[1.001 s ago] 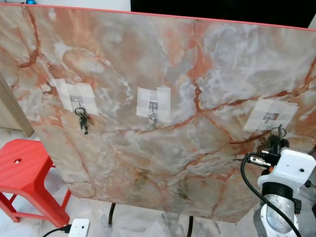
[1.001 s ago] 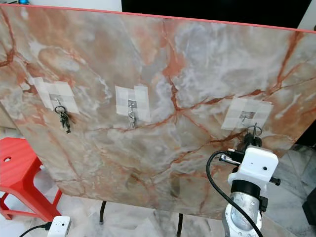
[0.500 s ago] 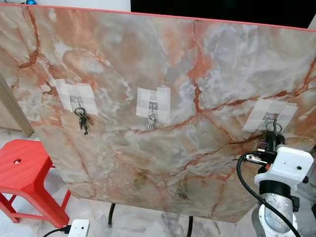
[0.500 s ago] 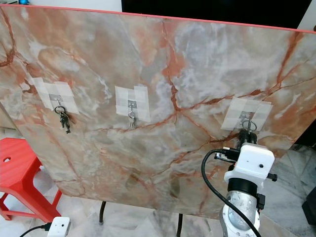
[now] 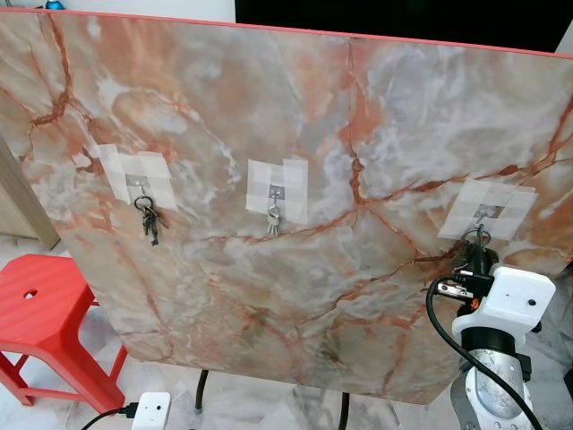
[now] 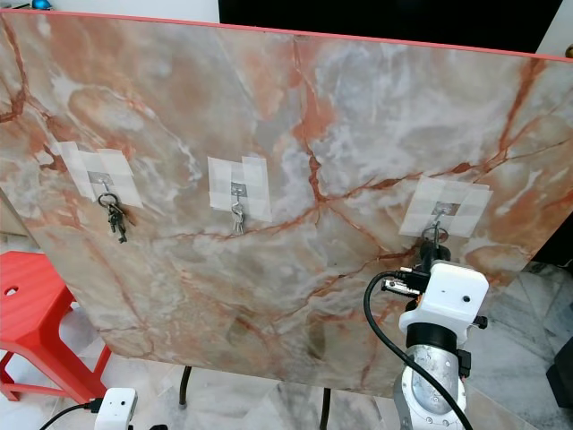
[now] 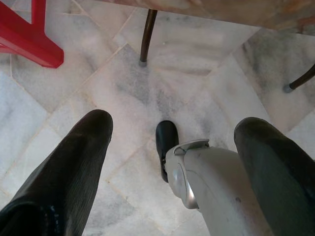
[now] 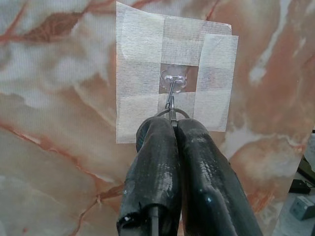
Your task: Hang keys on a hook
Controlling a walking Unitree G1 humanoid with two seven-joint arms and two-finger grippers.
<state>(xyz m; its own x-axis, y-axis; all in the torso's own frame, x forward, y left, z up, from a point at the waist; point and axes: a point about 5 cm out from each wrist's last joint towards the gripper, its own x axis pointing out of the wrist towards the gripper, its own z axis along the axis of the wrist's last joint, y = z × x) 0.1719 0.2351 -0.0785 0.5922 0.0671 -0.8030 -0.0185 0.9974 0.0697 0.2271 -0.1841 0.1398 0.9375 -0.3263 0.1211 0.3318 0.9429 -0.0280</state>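
A marbled board stands tilted on black legs, with three hooks taped to its face. The left hook carries a dark bunch of keys; the middle hook carries a smaller silvery set. The right gripper is raised to the right hook, its two black fingers pressed together on a key ring. The ring sits directly below the hook's wire and appears to touch it, though whether it is looped over the hook cannot be told. The left gripper hangs low over the pale marble floor, its fingers spread well apart and holding nothing. A red stool stands left of the board.
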